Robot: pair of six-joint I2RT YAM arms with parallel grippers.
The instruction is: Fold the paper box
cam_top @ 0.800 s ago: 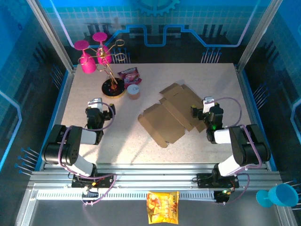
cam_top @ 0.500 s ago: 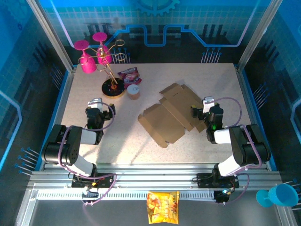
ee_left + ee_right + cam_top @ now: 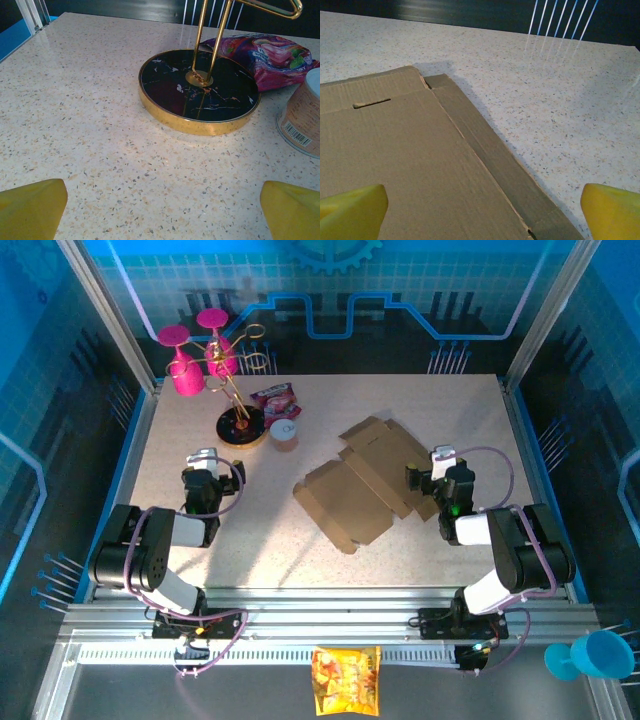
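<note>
The paper box (image 3: 368,482) lies flat on the table's middle right as an unfolded brown cardboard sheet with flaps and tabs. My right gripper (image 3: 432,476) hovers over its right edge, open, with nothing between the yellow fingertips (image 3: 351,210); below them the cardboard (image 3: 410,160) shows a slot and a creased side flap. My left gripper (image 3: 205,474) rests at the table's left, open and empty, well away from the box; its yellow fingertips (image 3: 30,207) frame bare tabletop.
A black, gold-rimmed stand (image 3: 241,425) with a gold rack and pink glasses (image 3: 187,375) stands at the back left. Beside it lie a purple snack packet (image 3: 274,398) and a small lidded can. An orange-yellow packet (image 3: 346,679) sits off the table's front rail.
</note>
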